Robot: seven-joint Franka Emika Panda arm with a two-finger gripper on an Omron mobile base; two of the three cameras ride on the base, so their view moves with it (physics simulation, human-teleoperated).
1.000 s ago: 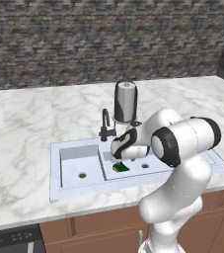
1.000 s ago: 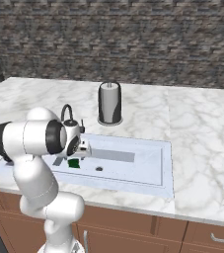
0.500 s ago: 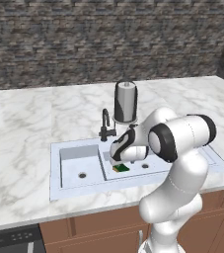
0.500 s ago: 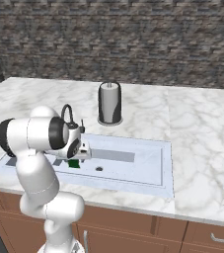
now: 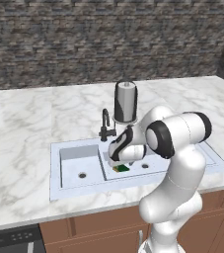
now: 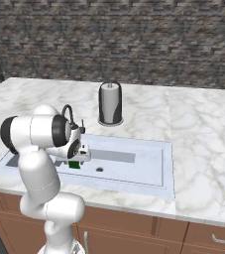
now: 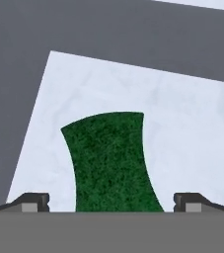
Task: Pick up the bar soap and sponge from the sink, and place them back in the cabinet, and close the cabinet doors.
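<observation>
sponge (image 7: 112, 160) lies on the pale floor of the sink (image 5: 79, 185), in the basin right of the black faucet (image 5: 106, 126). gripper (image 7: 111, 202) is directly above it, jaws spread wide, one dark fingertip (image 7: 32, 201) on each side and the sponge between them, apart from both. sponge: block with inward-curving sides, rough dark green top, yellow layer at its edge in the left base view. sink: smooth, light grey, rectangular, set in a veined marble table (image 5: 19, 128).
</observation>
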